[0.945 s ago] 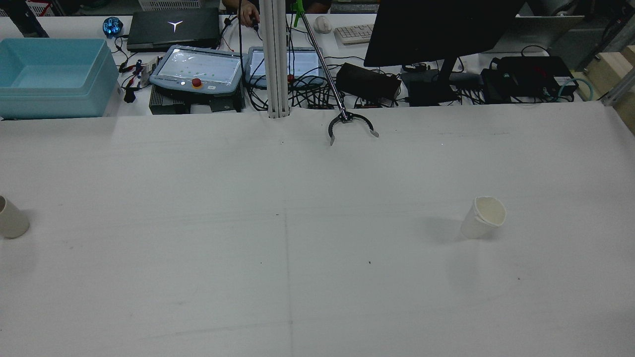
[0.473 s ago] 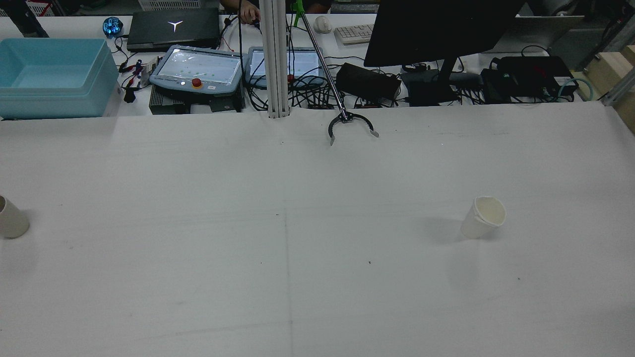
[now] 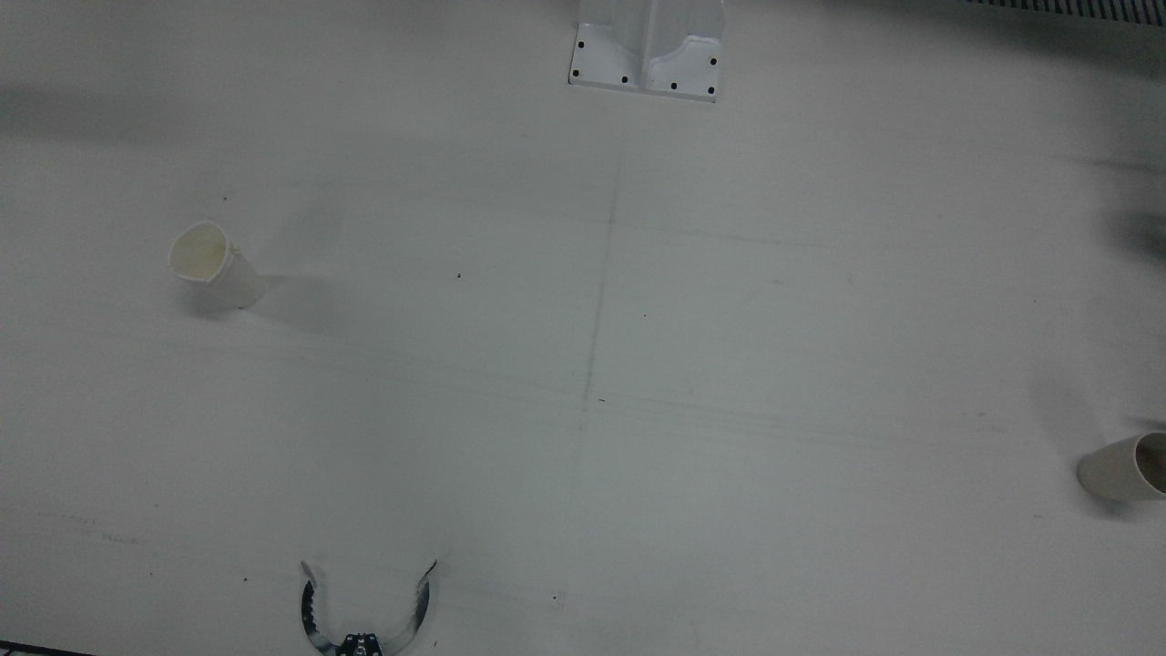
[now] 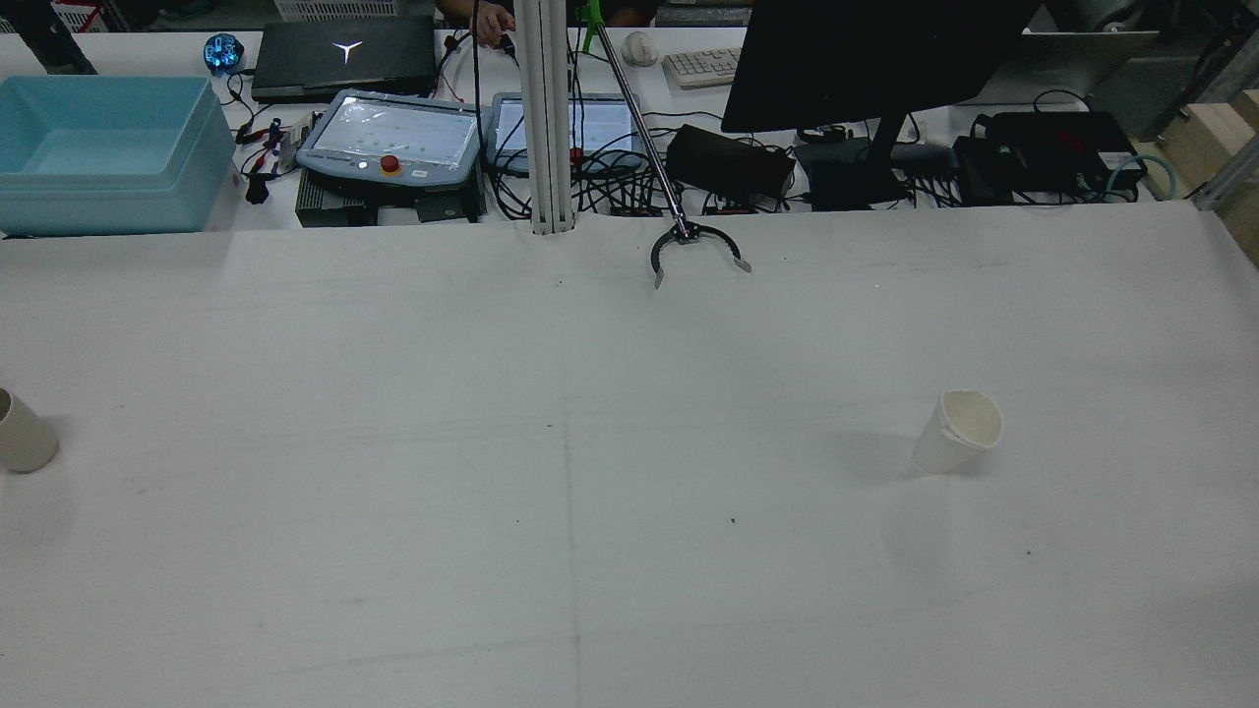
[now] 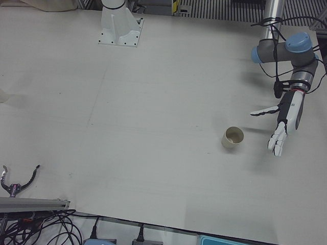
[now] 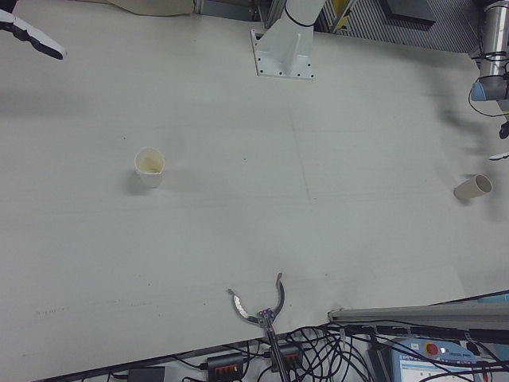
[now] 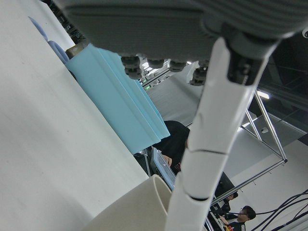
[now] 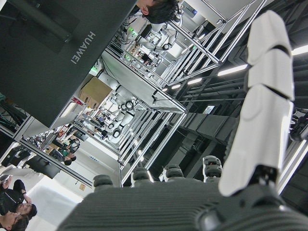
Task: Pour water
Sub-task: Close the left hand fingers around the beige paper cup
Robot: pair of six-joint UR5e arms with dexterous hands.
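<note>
White worktop [image 4: 590, 551] lies broad and mostly bare. Beside the tan paper cup [image 5: 233, 137], not touching it, hangs the left robot hand [image 5: 284, 124], released, fingers spread and pointing sideways. Only a fingertip of the right robot hand [image 6: 30, 37] shows at the right-front view's top corner, seemingly extended and holding nothing. On the right half stands a white paper cup [image 4: 958, 432], upright, its rim dented. At the far edge lies a grabber claw [image 4: 695, 248].

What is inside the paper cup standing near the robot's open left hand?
In the left-front view, the cup beside the left hand shows only a pale inner wall and a darker bottom. No water is discernible; the picture is too small to be sure.
</note>
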